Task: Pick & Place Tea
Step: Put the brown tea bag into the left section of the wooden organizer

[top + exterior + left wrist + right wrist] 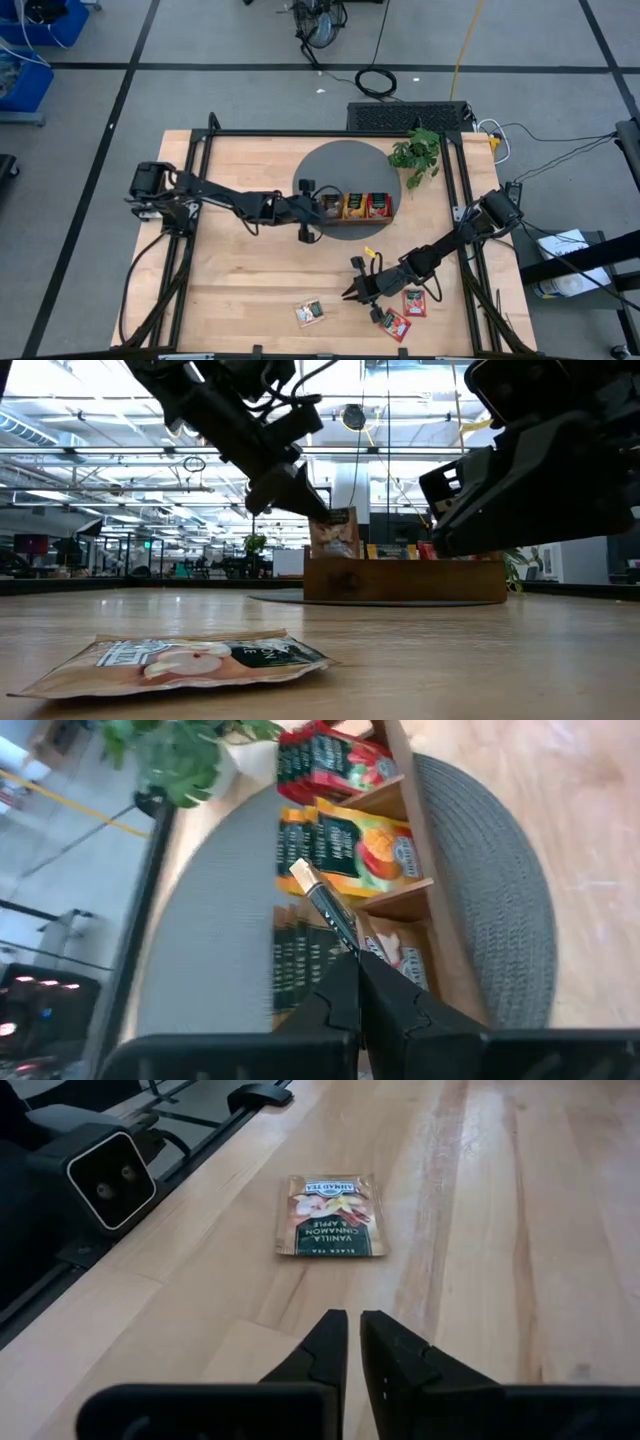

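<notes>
We're over the wooden tray (358,221) on the round grey mat (330,165), and the left gripper (357,952) is clenched on a beige sachet (322,902), held edge-on just above the tray's left compartment; in the low view that sachet (334,533) hangs right over the tray's wall (400,582). Looks like this 1 is about to go in. The middle compartment already holds orange sachets (353,205), the right compartment holds red sachets (378,205), and the left wrist view shows more stacked in the beige slot, so we judge most of the sorting done.

What's left? We count 3 sachets lying flat on the table near its front edge: a beige vanilla sachet (309,313) and 2 red ones (414,302) and (396,324). The right gripper (354,1324) hovers low between them, pointing at the beige sachet (331,1216), fingers nearly pinched together with nothing between them. The small leafy plant (417,152) stands by the mat's far-right side, well clear.
</notes>
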Controlling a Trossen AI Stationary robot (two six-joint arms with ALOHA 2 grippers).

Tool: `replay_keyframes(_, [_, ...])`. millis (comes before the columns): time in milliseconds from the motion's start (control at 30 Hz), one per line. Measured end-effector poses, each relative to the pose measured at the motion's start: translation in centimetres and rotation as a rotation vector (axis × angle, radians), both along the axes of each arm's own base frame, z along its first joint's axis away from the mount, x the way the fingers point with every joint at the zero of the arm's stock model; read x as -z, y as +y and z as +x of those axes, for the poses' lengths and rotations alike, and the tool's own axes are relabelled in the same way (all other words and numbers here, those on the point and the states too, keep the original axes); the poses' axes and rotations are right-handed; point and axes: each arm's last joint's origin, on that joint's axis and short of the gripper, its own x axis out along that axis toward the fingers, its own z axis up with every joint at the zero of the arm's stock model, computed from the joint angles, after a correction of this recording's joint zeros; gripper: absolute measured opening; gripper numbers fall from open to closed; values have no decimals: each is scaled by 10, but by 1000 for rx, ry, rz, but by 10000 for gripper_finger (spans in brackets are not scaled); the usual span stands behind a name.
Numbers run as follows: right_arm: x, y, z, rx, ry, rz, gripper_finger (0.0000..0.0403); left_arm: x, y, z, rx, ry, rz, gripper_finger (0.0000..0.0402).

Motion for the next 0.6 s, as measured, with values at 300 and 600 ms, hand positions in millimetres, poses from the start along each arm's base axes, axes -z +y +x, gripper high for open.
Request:
replay_keyframes(300, [1, 0, 0, 0, 11, -7, 20, 13, 0, 5, 2, 15, -20, 16])
replay_keyframes(600, [1, 0, -1, 0, 16, -9, 20, 15, 5, 4, -28, 28, -41, 58])
